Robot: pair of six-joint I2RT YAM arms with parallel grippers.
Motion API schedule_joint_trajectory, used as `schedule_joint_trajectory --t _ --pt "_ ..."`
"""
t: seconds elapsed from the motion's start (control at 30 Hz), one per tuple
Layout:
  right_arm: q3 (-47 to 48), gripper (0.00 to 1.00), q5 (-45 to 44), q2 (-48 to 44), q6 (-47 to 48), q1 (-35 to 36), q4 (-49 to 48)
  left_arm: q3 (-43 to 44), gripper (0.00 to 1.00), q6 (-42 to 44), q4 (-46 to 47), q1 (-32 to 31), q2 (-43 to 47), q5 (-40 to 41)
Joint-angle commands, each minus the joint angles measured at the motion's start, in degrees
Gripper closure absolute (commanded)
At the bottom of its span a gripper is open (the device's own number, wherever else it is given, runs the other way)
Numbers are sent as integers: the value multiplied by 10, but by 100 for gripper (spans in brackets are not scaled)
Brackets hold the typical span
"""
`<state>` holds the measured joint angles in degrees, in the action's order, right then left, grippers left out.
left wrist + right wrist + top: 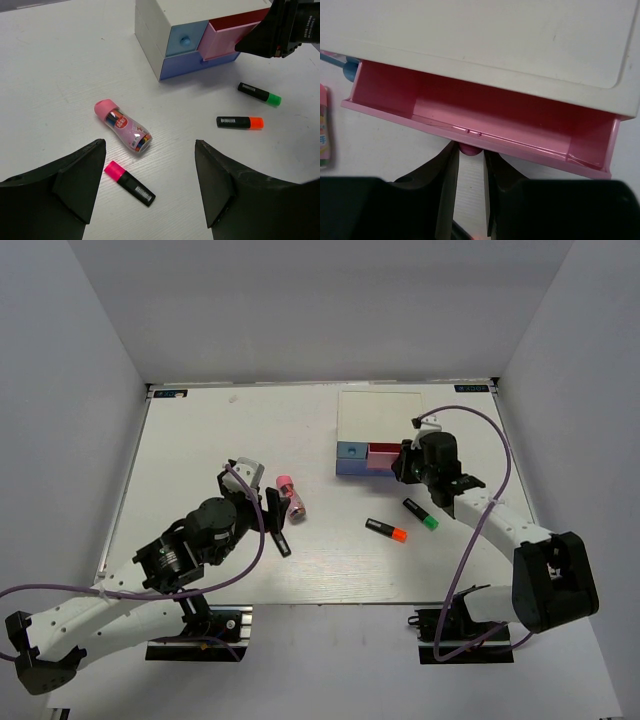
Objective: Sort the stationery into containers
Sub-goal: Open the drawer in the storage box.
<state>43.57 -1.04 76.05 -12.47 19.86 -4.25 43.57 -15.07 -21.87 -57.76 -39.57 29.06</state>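
Plain grey walls enclose a white table under even light.

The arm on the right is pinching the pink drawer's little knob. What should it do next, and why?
Probably open the right gripper and back off the knob. The pink drawer already stands pulled out and looks empty, while the orange marker and green marker lie on the table just beside that arm.

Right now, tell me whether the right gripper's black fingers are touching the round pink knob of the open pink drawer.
Touching. The right wrist view shows both fingers pressed against the knob with no gap.
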Motion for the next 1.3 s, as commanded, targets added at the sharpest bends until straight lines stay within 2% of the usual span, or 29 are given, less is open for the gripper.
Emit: schedule_joint_trajectory --t 0.0,0.47,0.67,0.7,0.8,0.83,0.9,0.93,1.03,1.1,1.17,1.2,1.23,1.27 --pt "-18 87 45 -7 10 1 36 2 18 3 5 2 2 -2" --pt "-71 85 86 -90 27 -1 90 2 16 3 5 2 -46 -8" --pt "-83 75 108 -112 34 1 103 2 15 3 5 2 -67 -8" --pt "-82 67 113 -116 33 -1 104 2 15 3 5 2 -75 -8" --pt "-86 54 122 -128 42 0 108 2 15 -2 5 2 -96 -8" --pt "-87 46 125 -131 41 -1 108 2 15 -2 5 2 -109 -8" --pt "-89 37 133 -144 46 -3 107 7 15 -13 5 2 -120 -8" --pt "-91 26 139 -154 46 1 112 7 15 -13 5 2 -131 -8" --pt "-94 14 154 -185 58 -3 119 7 13 -33 5 2 -146 -2" --pt "-99 14 165 -209 76 -1 124 7 12 -51 10 2 -166 -2" --pt "-102 20 199 -239 96 -3 134 13 12 -64 10 2 -184 4" --pt "-102 23 228 -243 112 -3 147 18 11 -79 10 7 -207 13" --pt "-101 33 257 -262 122 -1 154 18 11 -89 10 7 -220 19" --pt "-97 38 283 -267 122 -1 165 25 10 -100 4 7 -236 33"
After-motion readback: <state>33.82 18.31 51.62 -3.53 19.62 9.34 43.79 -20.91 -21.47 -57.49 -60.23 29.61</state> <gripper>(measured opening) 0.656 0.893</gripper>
